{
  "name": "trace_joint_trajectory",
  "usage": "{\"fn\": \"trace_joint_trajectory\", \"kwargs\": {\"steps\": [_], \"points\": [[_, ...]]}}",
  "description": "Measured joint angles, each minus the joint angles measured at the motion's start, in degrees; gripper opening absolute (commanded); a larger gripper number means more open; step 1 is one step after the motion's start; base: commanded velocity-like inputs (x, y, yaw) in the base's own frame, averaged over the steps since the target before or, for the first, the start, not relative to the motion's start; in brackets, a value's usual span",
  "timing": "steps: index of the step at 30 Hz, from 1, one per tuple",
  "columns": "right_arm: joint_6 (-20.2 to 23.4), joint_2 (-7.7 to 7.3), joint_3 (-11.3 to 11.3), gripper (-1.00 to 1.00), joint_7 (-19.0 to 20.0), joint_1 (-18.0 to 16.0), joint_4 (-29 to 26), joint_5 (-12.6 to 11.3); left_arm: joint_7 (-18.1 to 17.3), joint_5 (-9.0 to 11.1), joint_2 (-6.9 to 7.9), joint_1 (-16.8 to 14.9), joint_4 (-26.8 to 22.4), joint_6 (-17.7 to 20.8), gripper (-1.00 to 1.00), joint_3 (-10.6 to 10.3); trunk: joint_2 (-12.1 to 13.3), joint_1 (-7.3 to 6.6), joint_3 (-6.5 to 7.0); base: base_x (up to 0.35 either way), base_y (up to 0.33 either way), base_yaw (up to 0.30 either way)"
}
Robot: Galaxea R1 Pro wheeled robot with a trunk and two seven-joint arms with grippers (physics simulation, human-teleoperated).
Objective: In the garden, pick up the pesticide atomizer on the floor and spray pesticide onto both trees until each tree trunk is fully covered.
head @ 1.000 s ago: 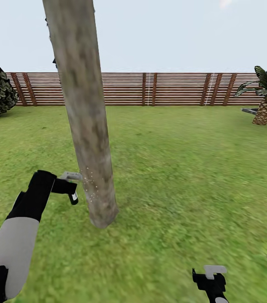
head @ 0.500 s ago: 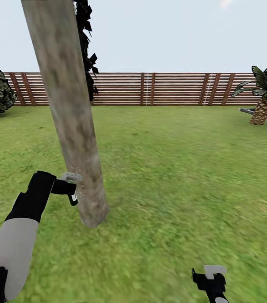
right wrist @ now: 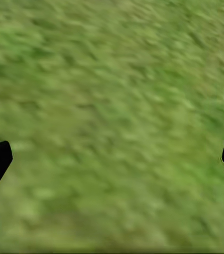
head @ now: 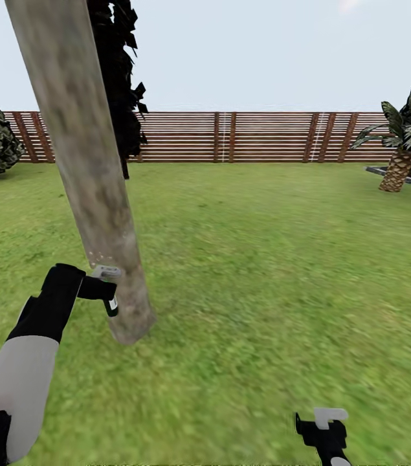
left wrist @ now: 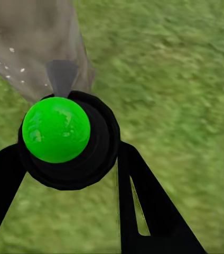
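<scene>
L gripper (left wrist: 70, 174) jaws pinch the atomizer (left wrist: 64, 135) betw. them, nozzle aimed at tree trunk (head: 92, 188) just ahead; droplets on bark, so prob. spraying. R gripper (right wrist: 112, 159) jaws spread, idle over lawn (right wrist: 117, 79).

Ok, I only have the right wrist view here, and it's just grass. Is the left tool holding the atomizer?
Observer: Yes. The left tool is shut on the pesticide atomizer, which has a bright green round top.
Operator: Where is its nozzle pointing?
Observer: At the tree trunk, low down near its base and close beside it.
Operator: Any spray landing?
Observer: White droplets speckle the bark just ahead of the nozzle.
Operator: What else is around?
Observer: A short palm stands far to the right by the wooden fence.
</scene>
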Motion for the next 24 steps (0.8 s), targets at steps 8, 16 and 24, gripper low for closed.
{"fn": "trace_joint_trajectory", "kwargs": {"steps": [8,16,24], "points": [[0.0,0.14,0.0,1.00,0.0,0.0,0.0,0.0,0.1,-0.3,0.46,0.2,0.2,-0.2,-1.00,-0.1,0.0,-0.01,0.00,-0.045,-0.273,0.244],[0.0,0.02,0.0,1.00,0.0,0.0,0.0,0.0,1.4,-0.4,0.40,3.2,0.9,-0.3,-1.00,0.0,0.0,-0.03,0.00,0.150,-0.250,0.096],[0.0,-0.07,0.0,1.00,0.0,0.0,0.0,0.0,1.7,-0.7,0.70,3.6,0.7,-0.4,-1.00,1.3,0.0,-0.03,0.00,0.202,-0.220,0.001]]}}
